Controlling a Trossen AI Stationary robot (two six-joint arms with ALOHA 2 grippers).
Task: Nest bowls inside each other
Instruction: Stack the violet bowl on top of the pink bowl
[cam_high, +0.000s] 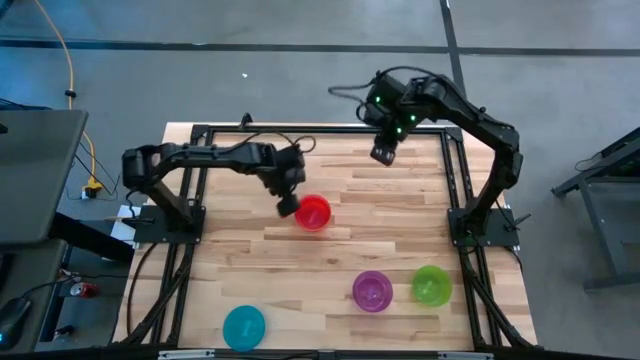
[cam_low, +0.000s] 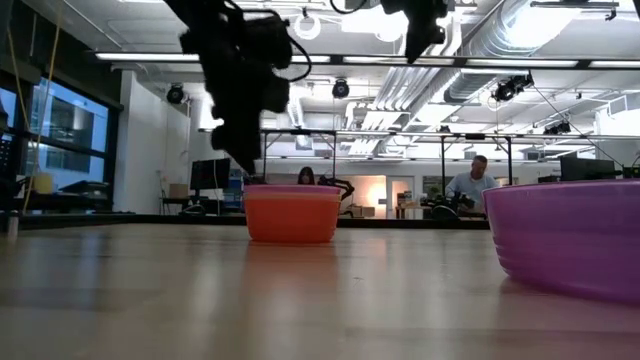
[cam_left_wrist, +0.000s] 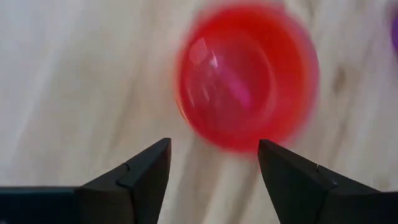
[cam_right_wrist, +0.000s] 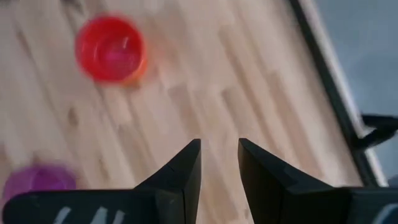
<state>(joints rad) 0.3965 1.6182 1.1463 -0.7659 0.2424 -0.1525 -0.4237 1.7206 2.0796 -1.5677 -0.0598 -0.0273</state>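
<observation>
An orange bowl (cam_high: 313, 212) stands upright on its base mid-table; its inside looks pinkish-red in the left wrist view (cam_left_wrist: 249, 74). Whether a pink bowl sits in it I cannot tell. Purple (cam_high: 372, 290), green (cam_high: 432, 285) and cyan-blue (cam_high: 244, 327) bowls stand apart near the near edge. The yellow bowl is out of view. My left gripper (cam_high: 288, 207) is open, raised just left of the orange bowl's rim (cam_low: 292, 190), fingers pointing down (cam_left_wrist: 214, 146). My right gripper (cam_high: 382, 155) hangs high over the far right of the table, its fingers a little apart (cam_right_wrist: 219, 144).
A black frame rail (cam_high: 452, 180) runs along the table's right side, with the arm bases at both sides. The purple bowl (cam_low: 570, 235) looms close in the low view. People sit in the room beyond the far edge. Bare wood (cam_high: 240, 270) lies between the bowls.
</observation>
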